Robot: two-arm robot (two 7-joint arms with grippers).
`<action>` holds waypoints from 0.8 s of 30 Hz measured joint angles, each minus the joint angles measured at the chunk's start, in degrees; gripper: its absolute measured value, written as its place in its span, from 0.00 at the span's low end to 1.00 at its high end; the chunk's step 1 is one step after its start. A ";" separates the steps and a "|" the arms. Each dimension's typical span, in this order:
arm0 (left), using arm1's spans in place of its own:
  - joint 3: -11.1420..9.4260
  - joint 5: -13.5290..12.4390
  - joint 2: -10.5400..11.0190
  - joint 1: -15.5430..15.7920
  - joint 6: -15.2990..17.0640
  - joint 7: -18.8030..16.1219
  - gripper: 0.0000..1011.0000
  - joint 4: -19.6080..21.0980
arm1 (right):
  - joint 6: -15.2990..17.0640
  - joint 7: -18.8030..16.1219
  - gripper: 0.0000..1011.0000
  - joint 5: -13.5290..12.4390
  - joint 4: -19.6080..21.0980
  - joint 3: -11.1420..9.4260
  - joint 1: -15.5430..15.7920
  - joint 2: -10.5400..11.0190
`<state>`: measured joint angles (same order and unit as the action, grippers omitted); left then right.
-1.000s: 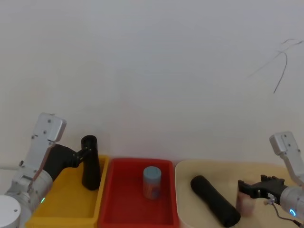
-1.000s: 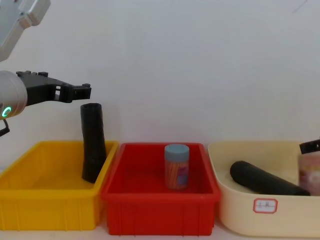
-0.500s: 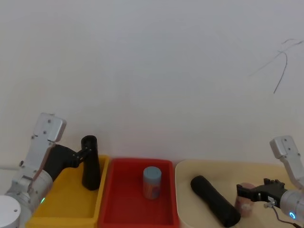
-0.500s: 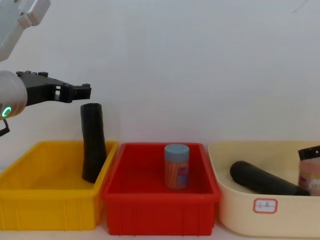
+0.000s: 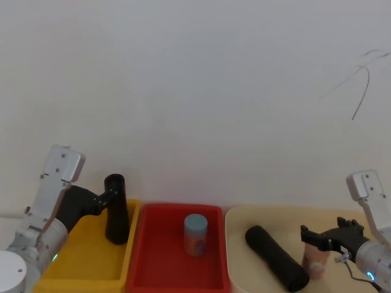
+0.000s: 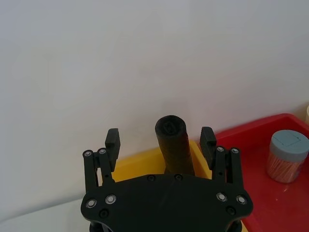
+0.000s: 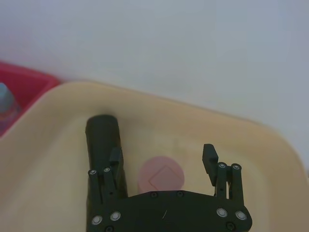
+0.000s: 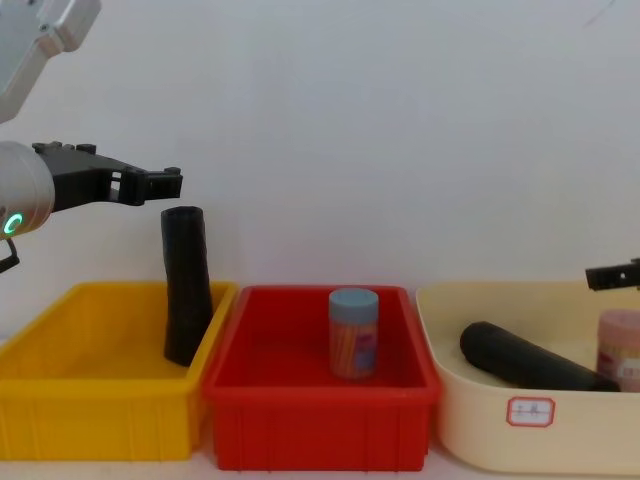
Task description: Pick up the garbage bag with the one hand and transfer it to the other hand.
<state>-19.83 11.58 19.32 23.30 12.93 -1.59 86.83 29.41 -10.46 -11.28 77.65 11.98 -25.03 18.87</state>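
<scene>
The garbage bag [image 5: 276, 258] [image 8: 530, 360] [image 7: 102, 140], a thick matte black roll, lies on its side in the beige bin [image 8: 480, 420]. My right gripper [image 5: 321, 235] [image 7: 162, 153] [image 8: 612, 275] hovers open above the bin, just over a pink-lidded jar [image 7: 161, 176] [image 5: 316, 259] that stands beside the bag, and holds nothing. My left gripper [image 6: 160, 136] [image 8: 165, 182] [image 5: 110, 196] is open above and short of the top of a slim black tube [image 6: 174, 142] [image 8: 187, 300], which leans upright in the yellow bin [image 8: 95, 410]; its pads stand clear of the tube.
A red bin [image 8: 320, 420] sits between the yellow and beige bins and holds a blue-lidded jar [image 8: 354, 333] [image 5: 195, 235]. A plain white wall stands close behind all three bins.
My right gripper dipped toward the pink-lidded jar, then rose again and now sits higher above it. The left arm, the bag and the tube have not moved.
</scene>
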 joint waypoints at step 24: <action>0.00 0.00 0.00 0.00 0.00 0.00 0.99 0.00 | -12.64 3.51 0.99 3.89 6.79 1.79 4.94 -3.54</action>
<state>-19.83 11.58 19.32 23.30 12.92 -1.59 86.83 16.77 -6.95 -7.39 84.44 13.77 -20.09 15.32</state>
